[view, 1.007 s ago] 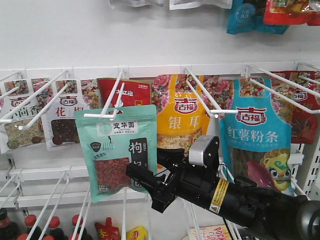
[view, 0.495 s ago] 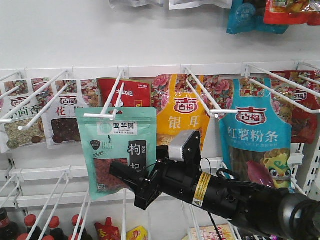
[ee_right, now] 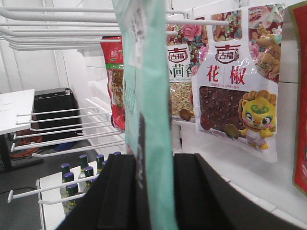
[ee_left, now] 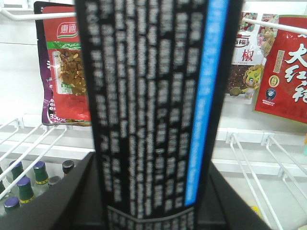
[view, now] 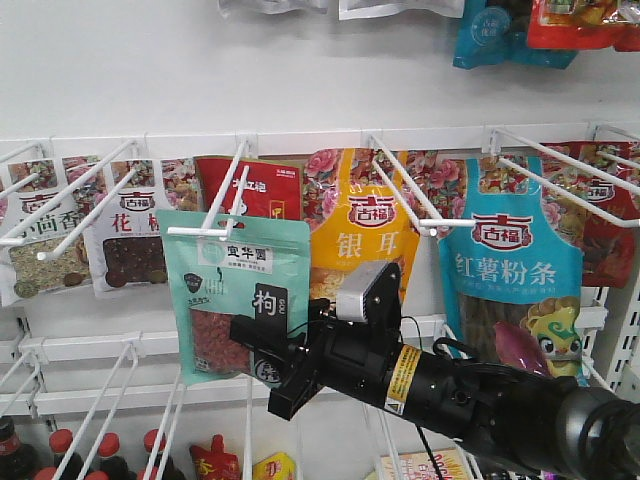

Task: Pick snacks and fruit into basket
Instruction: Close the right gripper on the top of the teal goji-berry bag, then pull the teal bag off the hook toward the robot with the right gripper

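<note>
on its hook [view: 200, 231], the teal pouch [view: 230, 290] overlaps a red pouch [view: 265, 185].

White back panel [view: 200, 70] carries rows of white wire display hooks [ee_right: 57, 17] that stick out toward the camera. White horizontal rails [view: 80, 345] run below the upper row. Bottom left in the front view: dark bottles with red caps [view: 60, 442], upright, side by side. Right wrist view: dark bottles with purple-blue caps [ee_right: 84, 159], upright under the lower hooks. Far left there: white bench [ee_right: 14, 108], black box-shaped unit [ee_right: 53, 108] just beside it, orange cable [ee_right: 21, 142] on the dark floor below.
</note>
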Controlling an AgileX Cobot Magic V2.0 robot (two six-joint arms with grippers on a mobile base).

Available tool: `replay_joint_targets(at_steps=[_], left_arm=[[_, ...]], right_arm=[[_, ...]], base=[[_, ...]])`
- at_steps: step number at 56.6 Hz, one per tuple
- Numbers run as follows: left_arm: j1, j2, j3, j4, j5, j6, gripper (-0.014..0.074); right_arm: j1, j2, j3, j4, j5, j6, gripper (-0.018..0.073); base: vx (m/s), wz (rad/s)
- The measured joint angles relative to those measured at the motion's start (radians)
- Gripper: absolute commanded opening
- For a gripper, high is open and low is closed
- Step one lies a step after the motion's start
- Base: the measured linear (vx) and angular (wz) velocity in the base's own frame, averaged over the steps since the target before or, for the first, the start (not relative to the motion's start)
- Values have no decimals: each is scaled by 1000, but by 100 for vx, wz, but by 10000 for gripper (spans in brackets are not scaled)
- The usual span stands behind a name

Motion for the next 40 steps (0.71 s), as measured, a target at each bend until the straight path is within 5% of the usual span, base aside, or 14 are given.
replay_joint_targets(at_steps=[40], left_arm=[[0,0,0,4,-7,0,3]], right_arm=[[-28,-219,98,-199,-63,99,-9]], base=[[0,0]])
